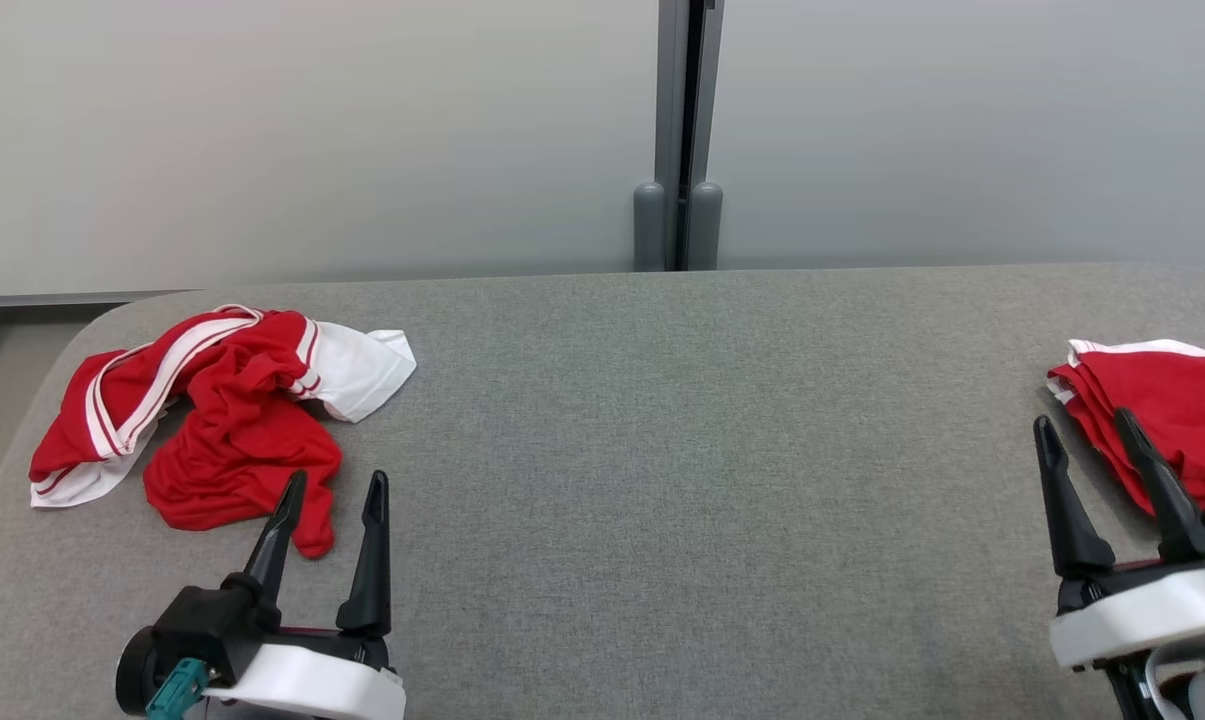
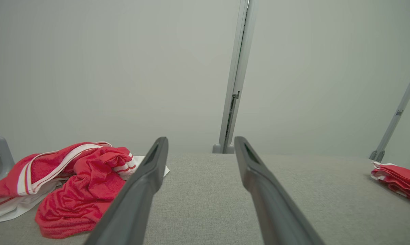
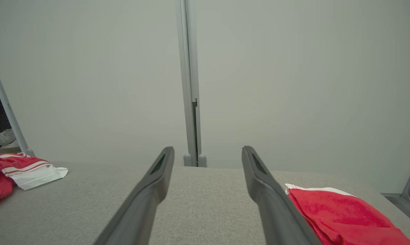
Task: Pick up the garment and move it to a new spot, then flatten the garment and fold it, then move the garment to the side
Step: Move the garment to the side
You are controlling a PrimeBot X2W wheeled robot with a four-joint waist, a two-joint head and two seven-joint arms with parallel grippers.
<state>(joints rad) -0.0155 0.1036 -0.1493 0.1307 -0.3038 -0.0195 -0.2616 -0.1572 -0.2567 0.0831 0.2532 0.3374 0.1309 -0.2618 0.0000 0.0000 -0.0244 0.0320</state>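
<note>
Gaping empty, left pincer (image 1: 338,480) and right pincer (image 1: 1083,420) hover, the left near the crumpled garment (image 1: 232,420).

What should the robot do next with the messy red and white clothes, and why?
Probably reach the left jaws forward onto the crumpled garment and close on it. It lies bunched on the left side of the table, not yet picked up, and the left jaws stand open and empty right beside it.
</note>
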